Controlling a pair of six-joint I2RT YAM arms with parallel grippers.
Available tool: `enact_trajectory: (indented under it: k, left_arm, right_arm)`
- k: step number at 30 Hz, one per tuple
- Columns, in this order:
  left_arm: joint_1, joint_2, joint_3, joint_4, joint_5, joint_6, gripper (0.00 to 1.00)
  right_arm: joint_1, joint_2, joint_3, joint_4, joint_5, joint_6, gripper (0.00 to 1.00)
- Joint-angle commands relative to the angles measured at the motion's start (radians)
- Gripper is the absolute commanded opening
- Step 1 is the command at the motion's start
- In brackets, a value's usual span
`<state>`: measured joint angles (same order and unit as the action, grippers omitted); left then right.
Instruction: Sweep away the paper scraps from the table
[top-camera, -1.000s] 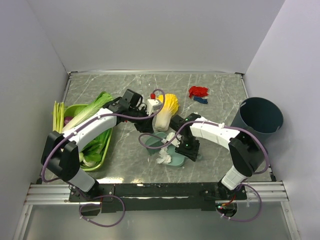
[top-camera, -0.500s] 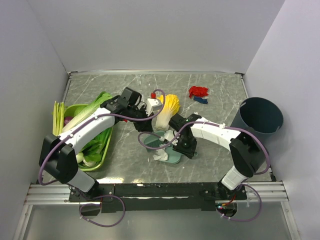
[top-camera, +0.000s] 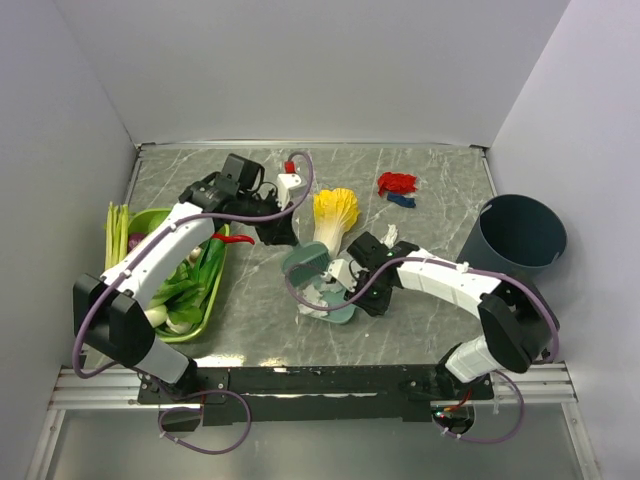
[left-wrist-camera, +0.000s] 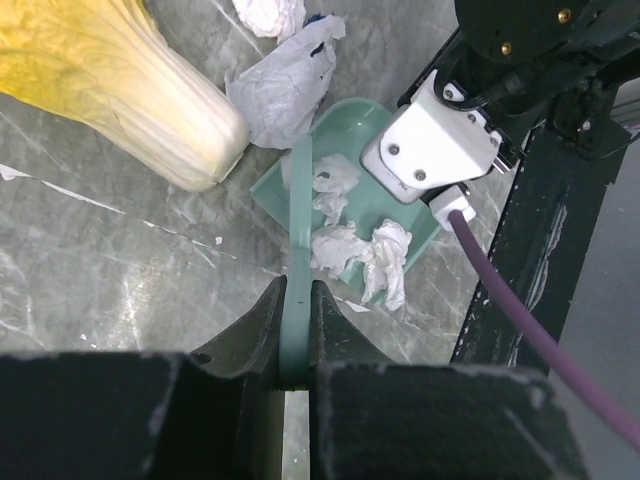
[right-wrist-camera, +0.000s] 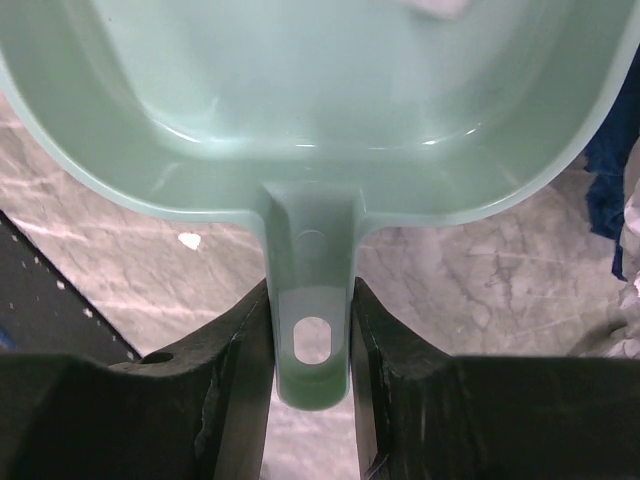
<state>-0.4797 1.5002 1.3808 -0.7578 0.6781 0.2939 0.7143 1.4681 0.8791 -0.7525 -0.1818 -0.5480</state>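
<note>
My left gripper (left-wrist-camera: 293, 340) is shut on the thin teal handle of a brush (top-camera: 305, 262), whose head hangs over the dustpan. My right gripper (right-wrist-camera: 312, 340) is shut on the handle of the mint-green dustpan (right-wrist-camera: 320, 100), which lies on the table (top-camera: 430, 165) in front of the napa cabbage (top-camera: 333, 215). Several white paper scraps (left-wrist-camera: 345, 245) lie inside the dustpan (left-wrist-camera: 350, 115). A larger white scrap (left-wrist-camera: 285, 90) rests at its far edge beside the cabbage (left-wrist-camera: 120, 90). Red scraps (top-camera: 397, 182) and a blue one (top-camera: 400, 200) lie at the back right.
A green tray (top-camera: 215, 295) of leafy vegetables stands at the left, with a red chili pepper (top-camera: 235, 239) on its rim. A dark round bin (top-camera: 520, 235) stands at the right edge. White walls close in the table on three sides.
My left arm has drawn back and to the left, lifting the brush up from the dustpan. The dustpan has slid a little to the left, and white scraps now lie inside it.
</note>
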Motion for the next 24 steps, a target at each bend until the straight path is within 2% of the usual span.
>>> enact_trajectory:
  k: [1,6,14,15,16,18,19,21,22,24]
  left_arm:
    - [0.013,-0.038,0.080,-0.077,0.048,0.014,0.01]
    - [0.036,-0.090,0.116,-0.028,0.057,-0.039,0.01]
    - [0.099,-0.178,0.195,0.182,0.115,-0.156,0.01]
    - [0.105,-0.179,0.198,0.201,0.089,-0.174,0.01]
    - [0.108,-0.185,0.199,0.222,-0.022,-0.212,0.01]
    - [0.125,-0.196,0.202,0.274,-0.130,-0.225,0.01]
    - [0.133,-0.219,0.192,0.305,-0.240,-0.229,0.01]
    - [0.147,-0.253,0.120,0.430,-0.349,-0.223,0.01]
    - [0.148,-0.279,0.072,0.463,-0.421,-0.204,0.01]
    - [0.153,-0.284,0.069,0.483,-0.475,-0.174,0.01]
  right_arm:
    - [-0.038,-0.078,-0.028,0.125,-0.076,0.011,0.00]
    - [-0.053,-0.149,-0.084,0.229,-0.127,-0.003,0.00]
    - [-0.053,-0.199,-0.060,0.242,-0.169,0.026,0.00]
    - [-0.053,-0.198,-0.031,0.226,-0.188,0.033,0.00]
    - [-0.053,-0.193,-0.007,0.187,-0.194,0.048,0.00]
    - [-0.053,-0.213,0.055,0.168,-0.205,0.077,0.00]
    - [-0.050,-0.219,0.064,0.163,-0.203,0.077,0.00]
    - [-0.052,-0.226,0.096,0.136,-0.194,0.059,0.00]
    - [-0.052,-0.226,0.110,0.124,-0.152,0.050,0.00]
    - [-0.049,-0.212,0.182,0.047,-0.086,0.022,0.00]
